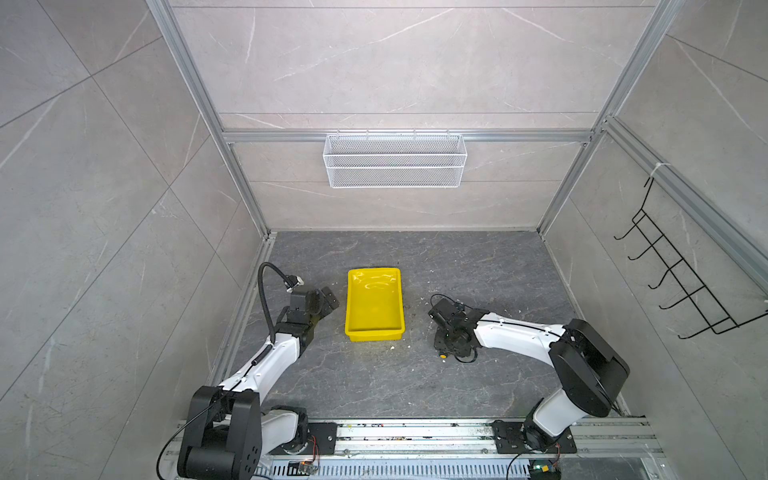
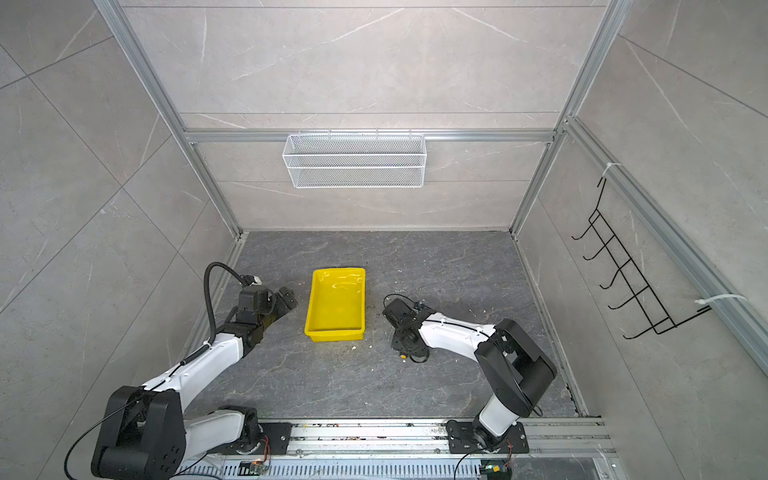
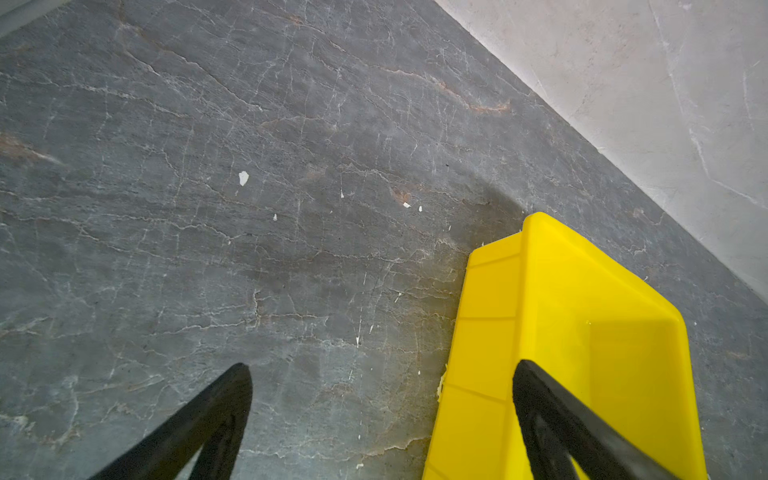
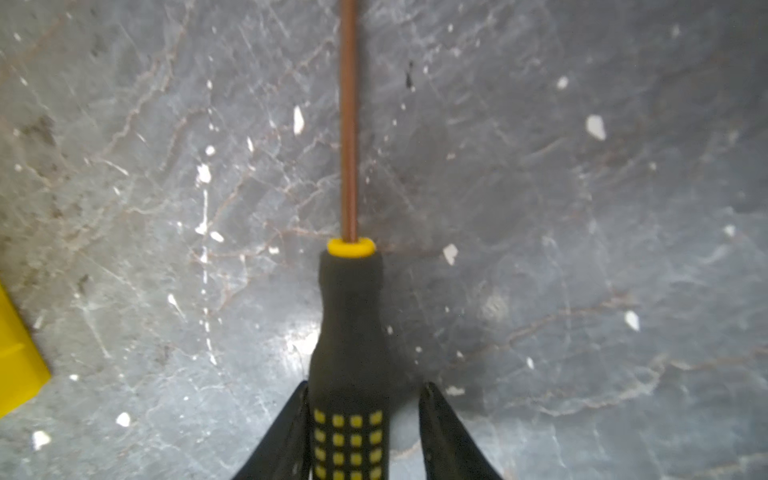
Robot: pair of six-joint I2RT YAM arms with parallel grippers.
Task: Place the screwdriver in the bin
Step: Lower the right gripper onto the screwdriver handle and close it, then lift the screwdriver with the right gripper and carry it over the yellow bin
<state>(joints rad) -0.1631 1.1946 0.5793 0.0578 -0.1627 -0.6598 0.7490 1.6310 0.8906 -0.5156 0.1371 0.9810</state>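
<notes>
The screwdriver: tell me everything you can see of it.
The screwdriver has a black rubbery-looking handle dotted with yellow squares, a yellow collar, and a thin brownish shaft running out of the right wrist view. It appears to lie on the dark tabletop, outside the yellow bin. The right gripper's fingers straddle the handle: one touches it, the other stands slightly off.

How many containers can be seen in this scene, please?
2. The yellow bin stands on the dark floor near the middle. The white wire basket hangs on the back wall, above the bin. No other container shows.
</notes>
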